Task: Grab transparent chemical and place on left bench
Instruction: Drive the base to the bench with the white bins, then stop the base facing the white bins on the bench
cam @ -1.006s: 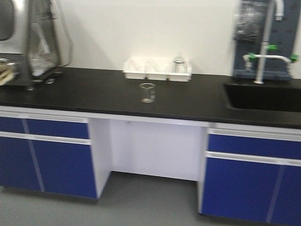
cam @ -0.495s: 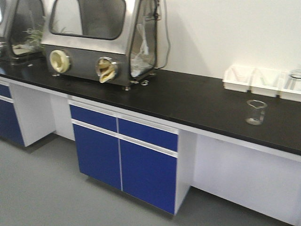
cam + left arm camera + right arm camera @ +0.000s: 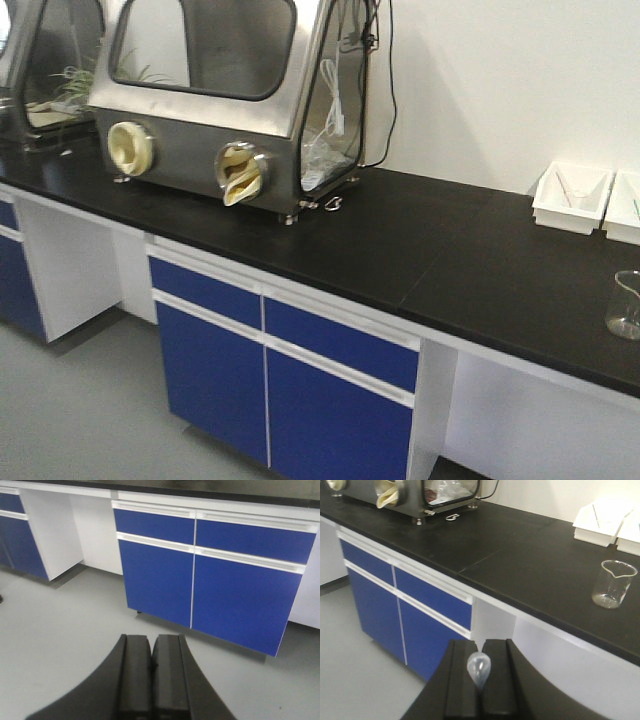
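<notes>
The transparent chemical, a small clear glass beaker (image 3: 613, 584) with a spout, stands upright on the left bench (image 3: 510, 555), a matte black countertop. In the front view the beaker (image 3: 626, 306) is cut by the right edge, on the same bench (image 3: 420, 240). My right gripper (image 3: 481, 646) hangs in front of the bench, left of and below the beaker, shut. My left gripper (image 3: 151, 641) is shut with nothing in it, held level a little above countertop height before the blue cabinets.
A steel glovebox (image 3: 230, 100) with yellowish glove ports stands on the bench's left part, a second one beyond it. White plastic bins (image 3: 571, 196) sit against the white wall. Blue cabinet doors (image 3: 280, 390) and drawers run below the countertop, with a knee gap at the right.
The front view has swung left along the bench: sink and tap are gone, the glovebox has come in, and beaker and bins have slid to the right edge.
</notes>
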{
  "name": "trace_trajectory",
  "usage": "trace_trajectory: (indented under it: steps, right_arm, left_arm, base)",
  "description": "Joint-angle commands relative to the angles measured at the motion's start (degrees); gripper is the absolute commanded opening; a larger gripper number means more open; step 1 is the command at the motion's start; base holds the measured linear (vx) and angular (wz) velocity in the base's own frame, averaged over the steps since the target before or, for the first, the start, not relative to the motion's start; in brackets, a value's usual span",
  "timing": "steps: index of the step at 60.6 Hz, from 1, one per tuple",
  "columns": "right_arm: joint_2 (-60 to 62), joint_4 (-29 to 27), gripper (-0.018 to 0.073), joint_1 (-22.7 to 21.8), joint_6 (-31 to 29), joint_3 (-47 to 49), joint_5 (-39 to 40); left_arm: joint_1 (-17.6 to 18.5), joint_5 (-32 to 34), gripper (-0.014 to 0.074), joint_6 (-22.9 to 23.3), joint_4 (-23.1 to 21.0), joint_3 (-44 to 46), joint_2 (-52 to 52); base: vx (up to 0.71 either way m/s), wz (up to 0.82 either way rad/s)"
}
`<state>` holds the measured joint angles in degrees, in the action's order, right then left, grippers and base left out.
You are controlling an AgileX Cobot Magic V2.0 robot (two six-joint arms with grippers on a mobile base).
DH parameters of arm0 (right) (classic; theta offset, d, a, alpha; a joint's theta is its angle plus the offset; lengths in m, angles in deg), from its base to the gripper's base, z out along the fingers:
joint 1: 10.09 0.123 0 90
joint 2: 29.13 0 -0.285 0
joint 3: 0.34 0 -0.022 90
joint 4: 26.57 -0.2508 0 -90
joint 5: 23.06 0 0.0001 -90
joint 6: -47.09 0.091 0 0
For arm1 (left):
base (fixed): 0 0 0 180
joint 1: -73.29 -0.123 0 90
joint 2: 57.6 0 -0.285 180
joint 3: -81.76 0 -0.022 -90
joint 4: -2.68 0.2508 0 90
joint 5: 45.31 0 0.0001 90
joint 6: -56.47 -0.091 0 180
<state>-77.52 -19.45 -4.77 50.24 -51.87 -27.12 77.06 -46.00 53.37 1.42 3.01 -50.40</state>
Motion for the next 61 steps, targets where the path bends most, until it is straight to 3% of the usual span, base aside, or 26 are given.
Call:
trace_trajectory:
  steps: [1, 61]
  right_arm:
    - [0.30, 0.36, -0.0004, -0.32, -0.31, 1.66, 4.68]
    - [0.30, 0.36, -0.0004, -0.32, -0.31, 1.66, 4.61]
  left_arm:
    - [0.10, 4.49, -0.0003, 0.45, -0.04, -0.93, -1.10]
    - [0.10, 4.49, -0.0003, 0.45, -0.04, -0.93, -1.10]
  base:
    - [0.44, -0.18]
    - [0.43, -0.41]
